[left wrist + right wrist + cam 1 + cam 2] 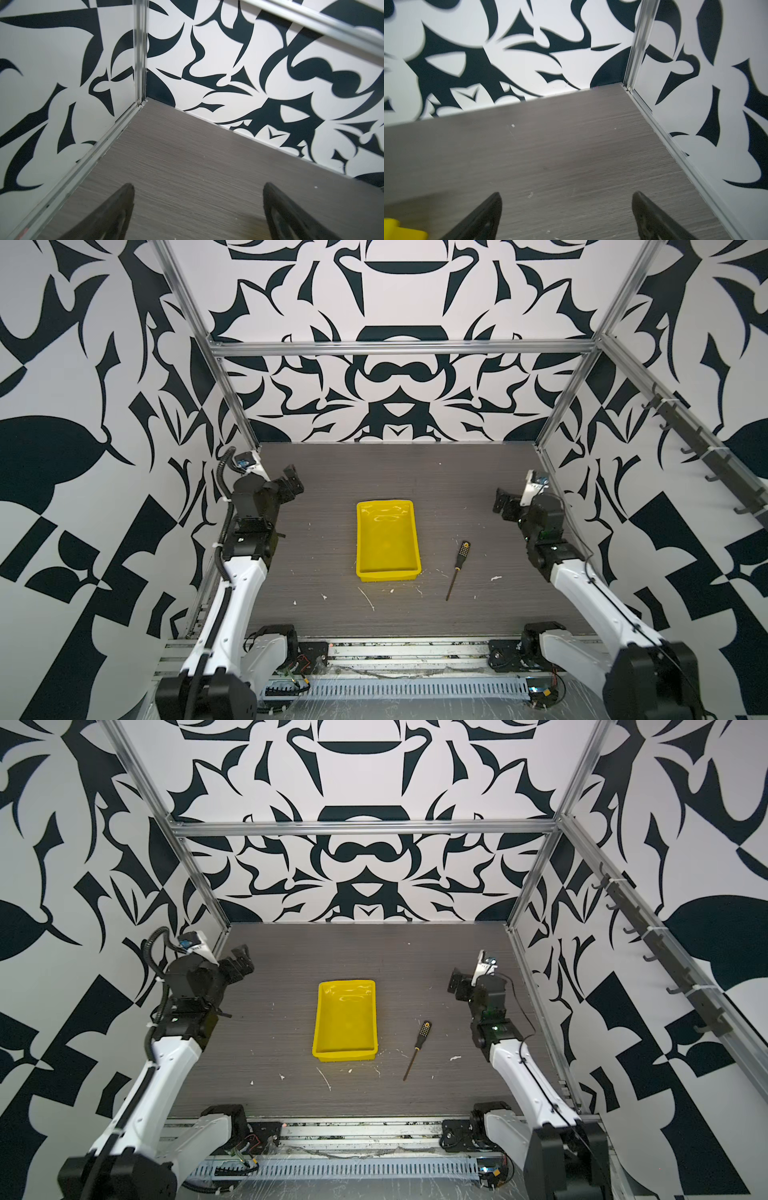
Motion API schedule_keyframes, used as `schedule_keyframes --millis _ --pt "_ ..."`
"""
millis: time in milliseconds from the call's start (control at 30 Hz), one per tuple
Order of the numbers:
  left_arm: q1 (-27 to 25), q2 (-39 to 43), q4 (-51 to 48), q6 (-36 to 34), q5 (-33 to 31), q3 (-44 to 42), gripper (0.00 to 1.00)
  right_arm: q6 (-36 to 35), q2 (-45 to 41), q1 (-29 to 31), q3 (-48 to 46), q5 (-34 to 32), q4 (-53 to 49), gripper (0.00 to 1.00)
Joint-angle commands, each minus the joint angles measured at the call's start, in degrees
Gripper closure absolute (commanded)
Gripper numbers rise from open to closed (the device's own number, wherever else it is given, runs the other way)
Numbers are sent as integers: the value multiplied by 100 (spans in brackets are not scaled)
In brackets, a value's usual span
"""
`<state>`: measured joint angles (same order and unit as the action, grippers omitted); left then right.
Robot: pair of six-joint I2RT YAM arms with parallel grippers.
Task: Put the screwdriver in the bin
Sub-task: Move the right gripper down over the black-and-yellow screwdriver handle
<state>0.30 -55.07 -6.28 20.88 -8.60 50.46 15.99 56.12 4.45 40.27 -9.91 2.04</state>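
Note:
The screwdriver (456,568) (417,1049) lies flat on the grey table, black dotted handle toward the back, thin shaft pointing to the front. The yellow bin (386,540) (345,1020) stands empty just left of it; a corner of the bin (396,228) shows in the right wrist view. My left gripper (293,480) (242,959) (198,188) hovers open at the far left, well away from both. My right gripper (503,502) (456,982) (565,196) hangs open at the right, behind the screwdriver, with nothing between its fingers.
Patterned walls and aluminium frame posts (239,406) close in the table on three sides. White scuffs and flecks (365,597) mark the table's front part. A rail with cable duct (395,689) runs along the front edge.

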Motion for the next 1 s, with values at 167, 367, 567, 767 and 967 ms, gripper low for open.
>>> schedule_keyframes --millis 167,367,567,767,967 --pt "-15 755 -2531 919 912 -1044 1 2376 -1345 25 354 -401 -4680 0" --pt "-12 1907 -1654 2023 292 -2752 1 2252 -2067 21 -494 1293 -4247 1" --pt "17 2824 -1588 2603 497 -3345 1 3088 -1998 106 -1452 2438 -3032 13" --pt "19 3084 -1384 2729 577 -3568 1 3563 -1311 598 -1689 2347 -2182 20" --pt "23 2614 -1328 2728 653 -3454 1 3780 -485 1594 -1497 1641 -1790 20"
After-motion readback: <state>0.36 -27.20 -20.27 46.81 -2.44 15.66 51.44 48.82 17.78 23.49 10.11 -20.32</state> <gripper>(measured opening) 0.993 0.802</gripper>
